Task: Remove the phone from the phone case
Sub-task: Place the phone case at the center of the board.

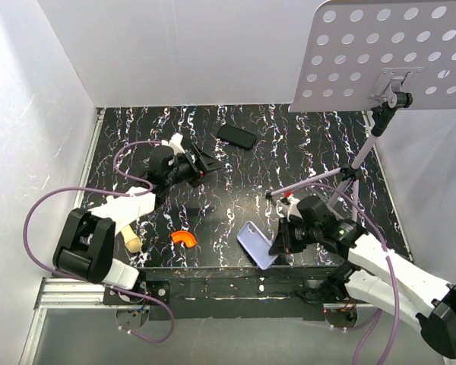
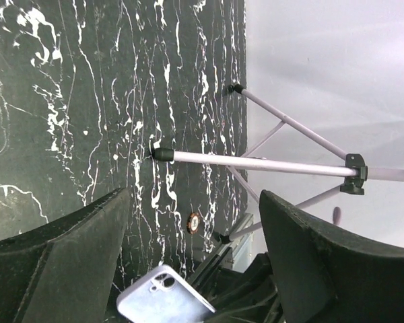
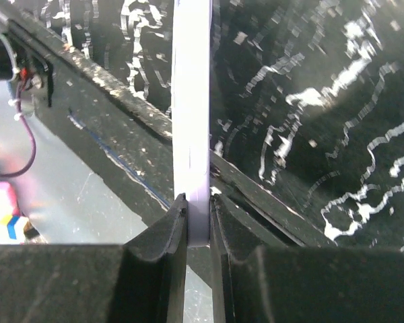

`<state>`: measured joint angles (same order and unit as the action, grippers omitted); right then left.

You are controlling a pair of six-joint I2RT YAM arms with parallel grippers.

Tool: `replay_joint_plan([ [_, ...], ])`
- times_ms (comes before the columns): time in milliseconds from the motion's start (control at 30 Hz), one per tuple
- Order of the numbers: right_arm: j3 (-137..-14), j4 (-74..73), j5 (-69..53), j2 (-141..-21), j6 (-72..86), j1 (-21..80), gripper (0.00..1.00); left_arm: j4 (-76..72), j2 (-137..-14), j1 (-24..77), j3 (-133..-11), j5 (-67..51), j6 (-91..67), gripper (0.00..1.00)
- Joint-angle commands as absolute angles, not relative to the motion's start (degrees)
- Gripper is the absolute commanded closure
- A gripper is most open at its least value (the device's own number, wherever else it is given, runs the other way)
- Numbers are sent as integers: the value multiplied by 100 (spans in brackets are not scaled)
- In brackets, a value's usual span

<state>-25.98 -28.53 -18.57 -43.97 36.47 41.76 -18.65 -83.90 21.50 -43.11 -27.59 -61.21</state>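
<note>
The right claw (image 1: 277, 242) grips the phone case (image 1: 256, 243) by its edge. The left claw (image 1: 205, 163), open and empty, sits nearer what appears to be the phone (image 1: 236, 137), lying just beyond it.

The lavender phone case (image 1: 256, 243), with a camera cutout at one corner, stands tilted near the front edge of the table (image 1: 213, 217), its thin rim pinched in the right gripper (image 3: 198, 219), while the black phone (image 1: 236, 137) lies flat, well apart, toward the far side.
</note>
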Motion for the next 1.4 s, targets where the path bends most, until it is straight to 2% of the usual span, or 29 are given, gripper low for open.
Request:
replay_joint_plan([
  [0, -3505, -2286, -2749, -5174, 2427, 4201, 99, -856, -7613, 2118, -4763, -2164, -5092, 23],
  [100, -4015, -2259, -3321, -6315, 1996, 4201, 99, -91, -7366, 2118, -5018, -1742, -4519, 23],
  [233, -4157, -1216, -4121, -7231, 2144, 4245, 99, 764, -7295, 2109, -5317, -1503, -4158, 22],
  [433, -4622, -449, -4236, -8120, 2469, 4534, 99, 1002, -7216, 2039, -5291, -1450, -4192, 22],
  [533, -4623, -54, -3799, -8445, 2916, 4824, 99, 1011, -7251, 2004, -5282, -1503, -4201, 22],
  [700, -4123, 703, -2981, -8455, 3533, 5211, 99, 933, -7190, 1986, -5230, -1284, -4429, 23],
  [1033, -3762, 369, -2514, -8051, 3384, 5229, 99, 369, -7497, 1995, -5142, -1643, -5133, 24],
  [1367, -3392, 1309, -3392, -7638, 3471, 5229, 99, 334, -7444, 2004, -5080, -1600, -5133, 24],
])
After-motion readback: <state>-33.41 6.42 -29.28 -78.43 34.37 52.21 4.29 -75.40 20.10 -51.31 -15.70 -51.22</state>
